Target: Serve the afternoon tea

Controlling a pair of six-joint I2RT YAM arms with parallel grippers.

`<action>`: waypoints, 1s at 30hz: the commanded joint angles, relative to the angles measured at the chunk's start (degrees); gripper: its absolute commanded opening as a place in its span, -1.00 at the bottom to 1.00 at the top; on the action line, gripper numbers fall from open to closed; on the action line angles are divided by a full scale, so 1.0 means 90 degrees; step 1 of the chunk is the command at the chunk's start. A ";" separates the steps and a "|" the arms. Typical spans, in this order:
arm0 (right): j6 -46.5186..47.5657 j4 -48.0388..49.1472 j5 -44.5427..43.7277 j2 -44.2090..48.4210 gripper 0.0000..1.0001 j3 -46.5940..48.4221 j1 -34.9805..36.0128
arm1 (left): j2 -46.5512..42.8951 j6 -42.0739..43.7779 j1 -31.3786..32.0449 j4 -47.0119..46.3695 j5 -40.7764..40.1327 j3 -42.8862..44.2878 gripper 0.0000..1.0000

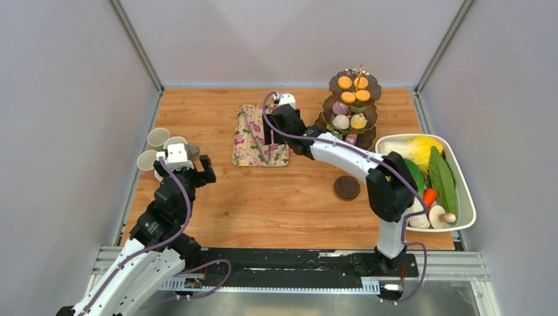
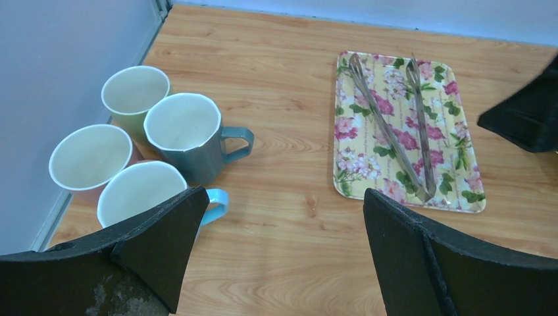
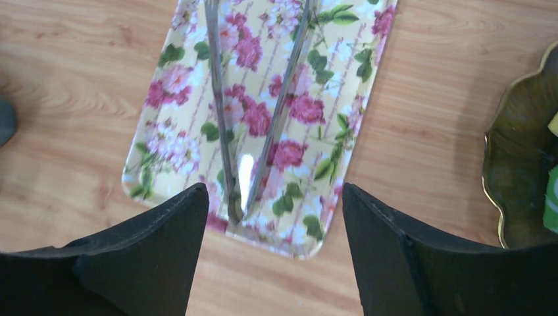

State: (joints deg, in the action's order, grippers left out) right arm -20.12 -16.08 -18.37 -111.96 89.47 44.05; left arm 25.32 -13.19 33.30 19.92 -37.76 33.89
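Mugs (image 2: 181, 131), four of them, stood bunched at the left edge of the surface (image 1: 276, 204), touching one another and close to the side wall. None sat on the one dark coaster (image 1: 347, 187) in view, which lay alone nearer the front edge, right of the middle. The left gripper (image 2: 283, 197) hung just beside the mugs on their near side, its jaws spread wide with nothing between them. Farther back, near the middle, a flowered tray (image 3: 177, 105) carried a pair of metal tongs (image 3: 241, 178) lying flat. The right gripper (image 3: 273, 191) hovered over their hinged end, fingers parted and clear of the metal, gripping nothing. Toward the far right corner stood the three-tier stand (image 3: 520, 171), its tiers loaded with cakes (image 1: 345, 82), orange on top and paler ones below. A white tub (image 1: 468, 201) of vegetables (image 1: 439, 174) sat just beside it along the right edge. By my reading the cakes were served and the tongs put down, so the drinks were what was left: the mugs wanted setting out, one on the coaster. Whether more coasters existed could not be told. Room was good across the bare middle between mugs and coaster. It was tight at the left edge, where the wall and the packed handles left little approach. It was also tight on the right, where the outstretched right arm (image 1: 342, 155) passed close to the stand, its elbow just beside the coaster.
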 commanded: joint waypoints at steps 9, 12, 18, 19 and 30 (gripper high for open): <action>-0.1015 -0.0045 0.0586 0.0756 0.30 -0.1821 0.1025 | -0.0173 -0.0093 0.0009 -0.0053 -0.0026 -0.0005 1.00; -0.1052 -0.0047 0.0535 0.0347 0.29 -0.1581 0.1177 | -0.0200 -0.0104 0.0006 -0.0037 -0.0052 -0.0006 1.00; -0.1091 -0.0045 0.0088 -0.0521 0.28 -0.0952 0.1187 | -0.0241 -0.0139 0.0011 0.0003 -0.0124 0.0005 1.00; -0.1053 -0.0044 -0.0040 -0.0667 0.28 -0.0783 0.1179 | -0.0254 -0.0142 0.0011 0.0015 -0.0137 0.0005 1.00; -0.0300 -0.0047 -0.1110 -0.2574 0.39 0.1920 0.0549 | -0.0297 -0.0192 0.0012 0.0054 -0.0220 0.0020 1.00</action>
State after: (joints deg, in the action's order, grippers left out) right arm -26.22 -18.15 -23.14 -130.45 98.41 52.75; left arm 23.11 -14.02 33.30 20.56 -39.07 33.89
